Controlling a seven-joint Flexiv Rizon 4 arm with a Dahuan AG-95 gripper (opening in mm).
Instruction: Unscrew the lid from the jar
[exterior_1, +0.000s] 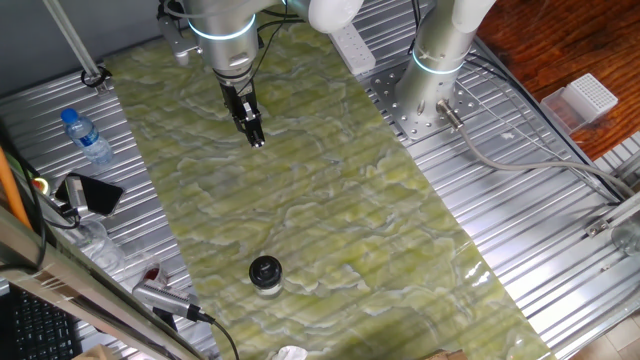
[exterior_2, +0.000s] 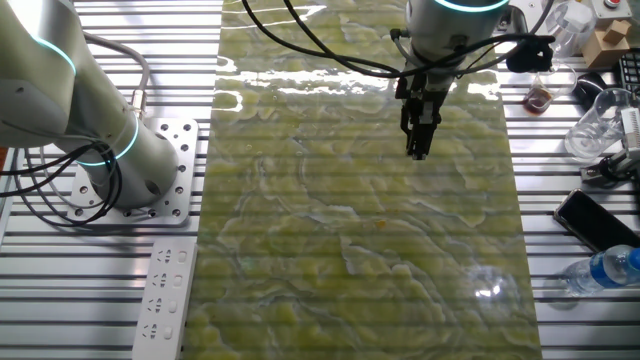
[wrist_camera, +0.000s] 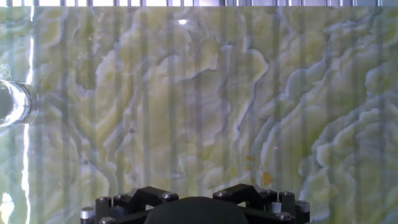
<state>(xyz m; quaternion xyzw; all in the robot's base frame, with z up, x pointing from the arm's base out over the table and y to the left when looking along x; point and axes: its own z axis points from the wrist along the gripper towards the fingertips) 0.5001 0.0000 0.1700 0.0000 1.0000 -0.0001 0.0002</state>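
Observation:
The jar (exterior_1: 266, 286) is small and clear and stands upright on the green marbled mat (exterior_1: 330, 200) near its front edge. The black round lid (exterior_1: 265, 270) sits on top of it. My gripper (exterior_1: 256, 138) hangs over the far part of the mat, well away from the jar, with its fingers pointing down and close together, holding nothing. It also shows in the other fixed view (exterior_2: 417, 148); there the jar is hidden. The hand view shows the gripper's black body (wrist_camera: 196, 208) and mat, no fingertips.
A water bottle with a blue cap (exterior_1: 88, 137) and a black phone (exterior_1: 95, 193) lie left of the mat. A second arm's base (exterior_1: 435, 70) and a power strip (exterior_2: 165, 290) stand beside it. A clear round object (wrist_camera: 12, 102) shows at the hand view's left edge.

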